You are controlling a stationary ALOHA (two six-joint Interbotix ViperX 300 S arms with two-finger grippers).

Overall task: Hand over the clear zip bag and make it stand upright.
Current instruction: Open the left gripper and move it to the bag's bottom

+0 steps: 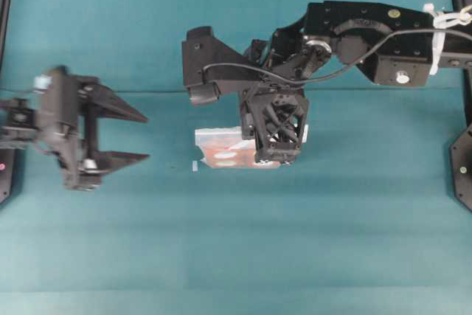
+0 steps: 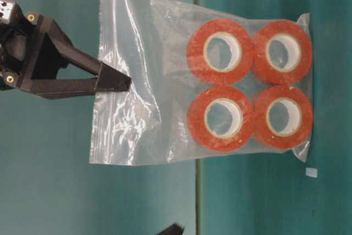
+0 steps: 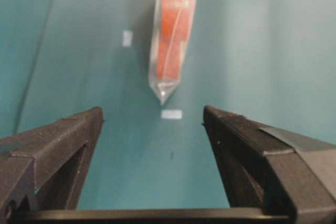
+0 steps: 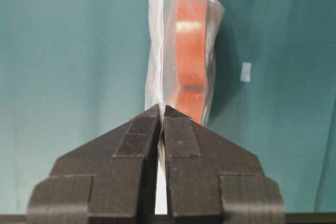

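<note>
The right claw (image 4: 161,116) fills the near view, its jaws pinched tight on the empty upper part of the clear zip bag (image 2: 165,81), whose four orange-red tape rolls (image 2: 250,83) hang below, over the teal table (image 1: 332,241). Well to the left, the left claw (image 1: 144,136) gapes wide, holding nothing, facing the bag's edge.

The bag (image 2: 143,81) is clear, glossy plastic, crinkled and catching glare. The tape rolls (image 2: 220,52) inside look matt orange-red with smooth white cores. Both the left gripper (image 3: 152,124) and the right gripper (image 4: 160,116) are matt black plastic with a grainy, rough finish. The table (image 1: 221,241) is matt teal, smooth.
</note>
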